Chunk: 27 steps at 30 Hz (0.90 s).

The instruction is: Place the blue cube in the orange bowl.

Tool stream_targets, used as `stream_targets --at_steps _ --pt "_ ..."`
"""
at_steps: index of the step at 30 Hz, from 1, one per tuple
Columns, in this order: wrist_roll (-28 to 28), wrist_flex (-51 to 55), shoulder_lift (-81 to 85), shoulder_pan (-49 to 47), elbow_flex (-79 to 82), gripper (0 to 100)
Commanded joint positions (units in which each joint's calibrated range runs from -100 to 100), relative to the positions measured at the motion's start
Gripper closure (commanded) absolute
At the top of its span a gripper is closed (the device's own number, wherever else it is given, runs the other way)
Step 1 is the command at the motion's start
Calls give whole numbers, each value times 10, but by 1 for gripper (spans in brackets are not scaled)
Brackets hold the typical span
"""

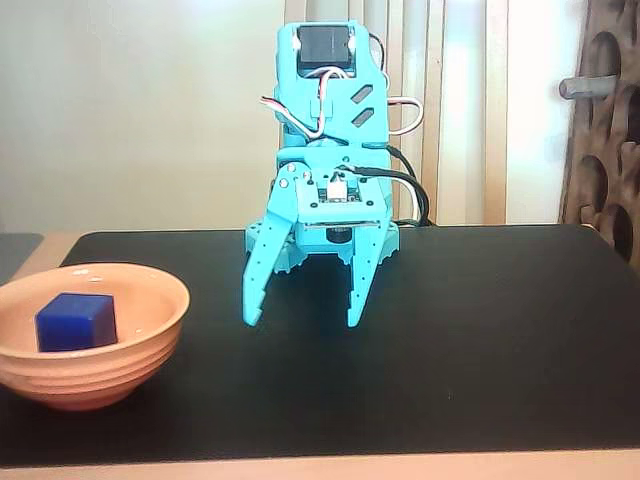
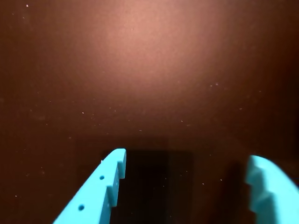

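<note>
Jaws are hanging spread, empty, mid-frame over the black worktop; one deep-blue plastic cube is sitting inside one ridged peach-orange bowl, lower left.

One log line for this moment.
blue cube: in orange bowl | gripper: open, empty, over mat | task: placed

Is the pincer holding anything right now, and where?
Nothing. The pincer is open and empty above the mat; the blue cube sits inside the orange bowl.
</note>
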<state>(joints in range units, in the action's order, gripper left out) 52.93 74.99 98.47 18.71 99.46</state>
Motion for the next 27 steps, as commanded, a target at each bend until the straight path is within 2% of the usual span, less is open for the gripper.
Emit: stream_targets --at_steps 1,4,13,27 --pt "1 7 10 2 5 85" --pt "1 7 10 2 5 86" --pt "1 7 10 2 5 100" --pt "3 7 10 1 5 99"
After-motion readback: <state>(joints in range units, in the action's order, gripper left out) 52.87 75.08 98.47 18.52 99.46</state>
